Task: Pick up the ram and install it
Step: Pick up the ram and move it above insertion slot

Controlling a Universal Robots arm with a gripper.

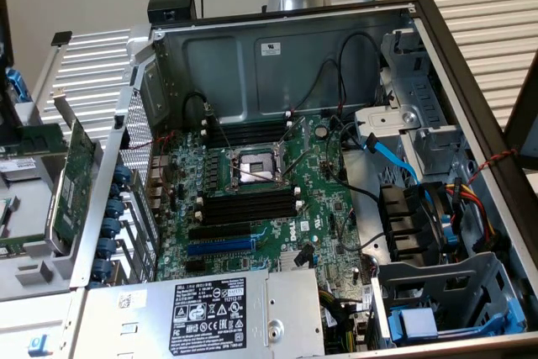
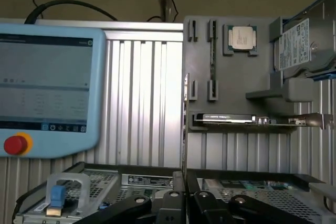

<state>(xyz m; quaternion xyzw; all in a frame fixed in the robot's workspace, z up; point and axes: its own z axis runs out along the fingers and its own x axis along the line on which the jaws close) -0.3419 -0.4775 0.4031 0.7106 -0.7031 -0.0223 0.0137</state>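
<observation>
The grey tray (image 2: 257, 77) carries one ram stick (image 2: 212, 51), one processor chip (image 2: 241, 38), one hard drive (image 2: 303, 43) at a corner, and one expansion card (image 2: 231, 119). Beside the tray stands one touchscreen pendant (image 2: 47, 82) with one red button (image 2: 16, 144). The one open computer case (image 1: 294, 48) holds one motherboard (image 1: 324, 208), one processor socket (image 1: 252, 170), two banks of black memory slots (image 1: 248, 206), one blue cable (image 1: 395, 161), one fan (image 1: 412, 220) and one power supply (image 1: 210, 308).

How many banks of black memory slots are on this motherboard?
2. One bank lies beyond the processor socket, toward the case's far wall; the other lies on the socket's near side. The power supply may hide more.
</observation>
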